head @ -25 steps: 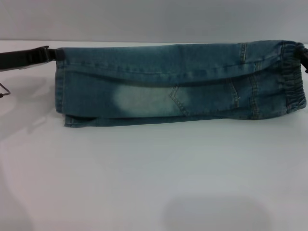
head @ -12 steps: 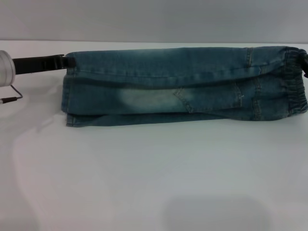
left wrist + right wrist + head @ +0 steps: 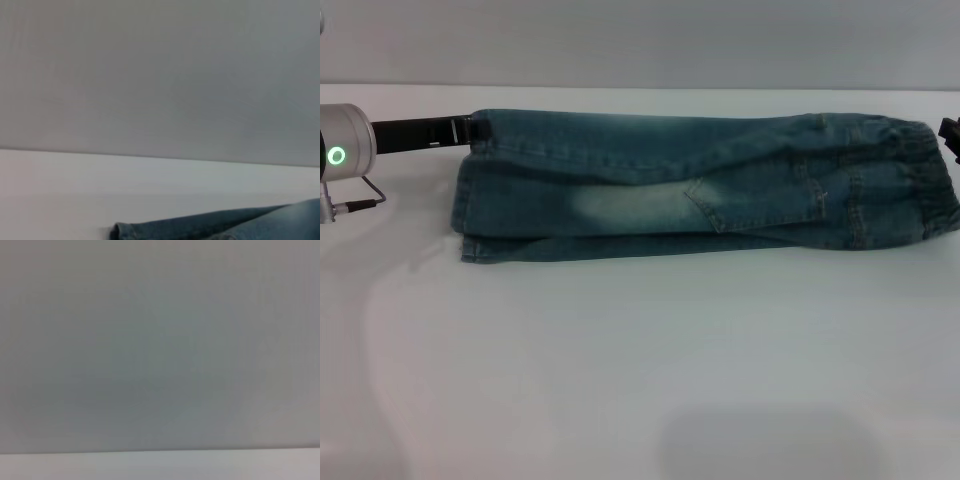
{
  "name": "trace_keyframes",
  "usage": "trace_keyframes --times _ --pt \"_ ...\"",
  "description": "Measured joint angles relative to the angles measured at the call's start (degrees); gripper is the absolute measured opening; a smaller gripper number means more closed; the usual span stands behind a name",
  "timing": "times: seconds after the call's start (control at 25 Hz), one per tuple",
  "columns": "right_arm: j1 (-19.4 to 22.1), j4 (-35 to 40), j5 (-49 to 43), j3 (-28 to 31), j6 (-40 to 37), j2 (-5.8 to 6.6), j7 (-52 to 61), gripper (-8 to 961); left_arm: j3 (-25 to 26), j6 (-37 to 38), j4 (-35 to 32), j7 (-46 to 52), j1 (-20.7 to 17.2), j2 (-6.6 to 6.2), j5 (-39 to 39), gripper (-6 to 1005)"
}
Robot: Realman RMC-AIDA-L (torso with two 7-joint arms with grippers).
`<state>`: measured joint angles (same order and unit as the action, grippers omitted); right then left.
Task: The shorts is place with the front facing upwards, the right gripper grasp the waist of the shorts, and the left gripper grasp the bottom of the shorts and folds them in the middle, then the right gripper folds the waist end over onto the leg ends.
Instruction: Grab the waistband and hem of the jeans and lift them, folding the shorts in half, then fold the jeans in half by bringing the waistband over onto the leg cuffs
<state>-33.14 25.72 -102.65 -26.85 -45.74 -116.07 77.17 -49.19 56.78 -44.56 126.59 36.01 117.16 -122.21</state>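
The blue denim shorts (image 3: 700, 190) lie folded lengthwise on the white table (image 3: 640, 380), a long strip across the head view. The leg hems, the bottom of the shorts (image 3: 465, 215), are at the left end. The gathered waist of the shorts (image 3: 930, 175) is at the right end. My left gripper (image 3: 475, 132) reaches in from the left as one thin black bar, shut on the far corner of the hems. Only a black sliver of my right gripper (image 3: 952, 135) shows at the frame's edge beside the waistband. The left wrist view catches a strip of denim (image 3: 225, 227).
A grey wall (image 3: 640, 40) rises behind the table's far edge, just beyond the shorts. My left arm's silver wrist (image 3: 342, 155) with its green light sits at the far left. The right wrist view shows only wall and table edge (image 3: 160, 465).
The raised far layer of the shorts has come down flatter onto the lower layer. My left arm has moved right, bringing its silver wrist into view. The waistband has sunk lower.
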Motion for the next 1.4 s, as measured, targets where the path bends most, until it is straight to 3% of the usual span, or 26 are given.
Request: trace_keyframes --times 0.4,0.68,0.76,0.96,1.04,1.08,1.24,1.4 --pt "0.22 0.01 0.00 0.25 2.48 -0.59 -0.01 386 -1.84 -3.62 0.00 -0.09 -0.18 0.50 0.00 155" --pt "1.44 1.42 1.19 0.44 2.09 -1.11 -0.01 492 -2.22 -3.85 -0.44 -0.10 -0.46 0.44 0.01 379" --pt "2.36 2.96 2.72 0.20 1.45 -1.54 0.17 507 -2.22 -3.81 -0.62 -0.14 -0.51 0.43 0.08 485" --pt "5.74 8.72 4.29 -0.04 -6.03 -2.37 6.14 506 -2.06 -1.07 -1.34 -5.78 -0.95 0.53 4.06 693" --pt "6.80 10.22 4.33 -0.02 -10.33 -1.78 9.23 504 -2.06 -1.07 -1.34 -5.78 -0.95 0.53 4.06 761" --pt "7.16 11.07 4.32 -0.03 -11.88 -1.48 10.65 504 -2.14 0.39 -1.22 -10.26 -1.72 0.54 9.65 795" --pt "8.16 14.38 4.19 -0.08 -19.47 -0.12 15.87 502 -2.21 2.65 -0.99 -17.55 -3.30 0.66 18.66 799" --pt "7.75 15.20 2.79 -1.64 -26.22 4.03 24.31 503 -2.27 3.86 -0.91 -19.50 -3.69 0.68 20.95 800"
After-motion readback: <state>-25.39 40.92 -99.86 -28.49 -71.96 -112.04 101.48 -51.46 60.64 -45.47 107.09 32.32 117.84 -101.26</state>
